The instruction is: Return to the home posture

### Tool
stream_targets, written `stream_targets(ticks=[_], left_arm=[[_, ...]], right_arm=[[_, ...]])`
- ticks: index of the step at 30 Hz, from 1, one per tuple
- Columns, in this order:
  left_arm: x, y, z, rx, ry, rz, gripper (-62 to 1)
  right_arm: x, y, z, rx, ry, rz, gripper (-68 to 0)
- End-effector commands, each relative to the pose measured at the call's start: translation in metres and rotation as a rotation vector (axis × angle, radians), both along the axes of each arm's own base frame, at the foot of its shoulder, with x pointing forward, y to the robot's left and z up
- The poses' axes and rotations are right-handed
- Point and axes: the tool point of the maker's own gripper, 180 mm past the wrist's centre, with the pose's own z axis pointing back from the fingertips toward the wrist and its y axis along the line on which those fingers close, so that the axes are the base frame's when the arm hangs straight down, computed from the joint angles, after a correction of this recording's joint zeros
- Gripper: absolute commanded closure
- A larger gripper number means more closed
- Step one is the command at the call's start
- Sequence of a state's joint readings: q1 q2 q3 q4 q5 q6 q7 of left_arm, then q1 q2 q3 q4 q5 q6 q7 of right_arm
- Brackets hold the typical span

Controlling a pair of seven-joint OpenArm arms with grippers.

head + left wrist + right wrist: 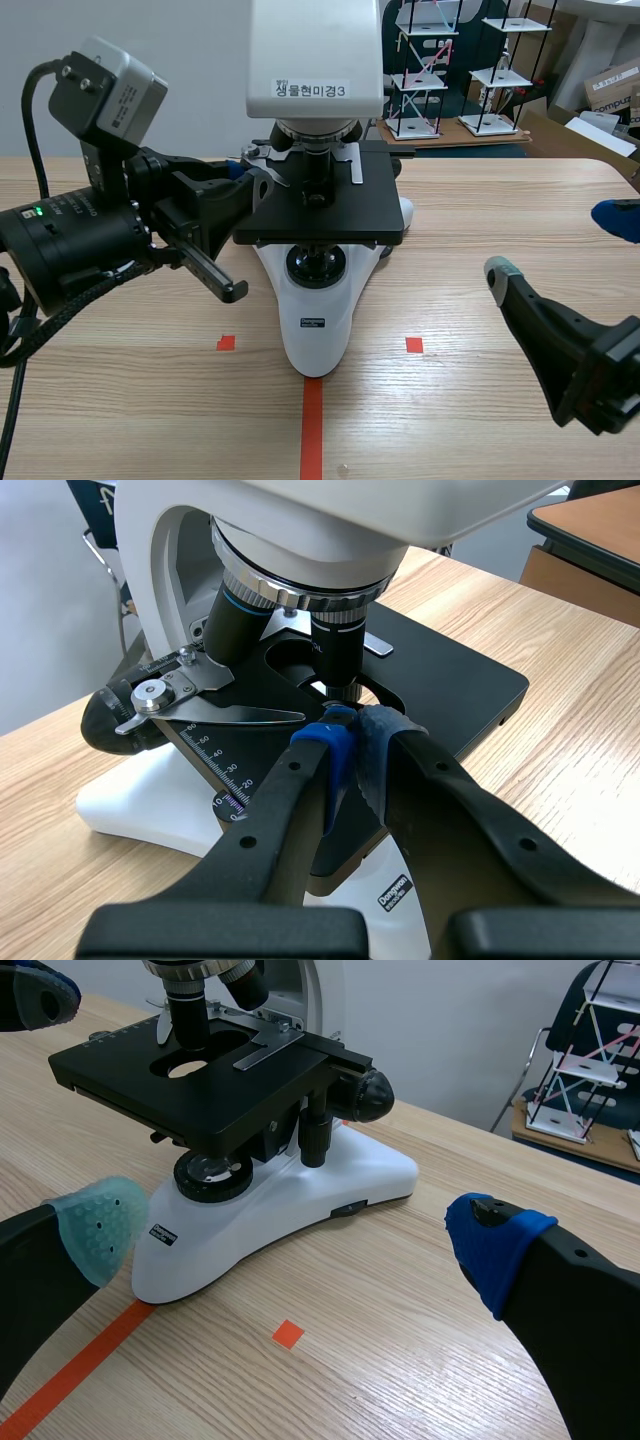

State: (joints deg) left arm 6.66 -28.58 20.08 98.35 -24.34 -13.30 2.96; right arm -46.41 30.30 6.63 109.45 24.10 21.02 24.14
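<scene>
A white microscope point(318, 318) with a black stage point(320, 212) stands at the table's middle. My left gripper point(243, 174) is at the stage's left edge, level with it. In the left wrist view its blue pads point(335, 752) are pressed together over the stage point(450, 685), just short of the objective lens point(338, 645); I see nothing between them. My right gripper point(558, 246) hovers open at the right, apart from the microscope. In the right wrist view it point(295, 1235) is spread wide, with the microscope base point(300, 1195) ahead and nothing between the fingers.
An orange tape line point(312, 430) runs from the microscope base to the table's front edge, with small orange squares point(414, 344) either side. Wire racks point(420, 70) and cardboard boxes point(612, 88) stand beyond the table's far right.
</scene>
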Motion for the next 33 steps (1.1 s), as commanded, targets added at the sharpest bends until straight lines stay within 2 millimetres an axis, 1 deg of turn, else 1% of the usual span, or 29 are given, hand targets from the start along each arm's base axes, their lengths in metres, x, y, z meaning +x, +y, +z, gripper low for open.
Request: stream_targets(ticks=[1,29,33], left_arm=[[0.0008,-0.0026,0.0120,-0.033,-0.029,-0.002,-2.7],[0.0006,-0.0026,0.0137,-0.040,-0.036,-0.003,-2.7],[-0.0022,0.0020,0.0078,-0.025,-0.023,0.002,-2.7]], right_arm=[[0.0013,0.0007,0.0101,0.015,-0.032,0.008,-67.1],[0.0013,0.0007,0.0101,0.015,-0.032,0.008,-67.1],[0.0012,0.0007,0.0100,0.014,-0.032,0.008,-67.1]])
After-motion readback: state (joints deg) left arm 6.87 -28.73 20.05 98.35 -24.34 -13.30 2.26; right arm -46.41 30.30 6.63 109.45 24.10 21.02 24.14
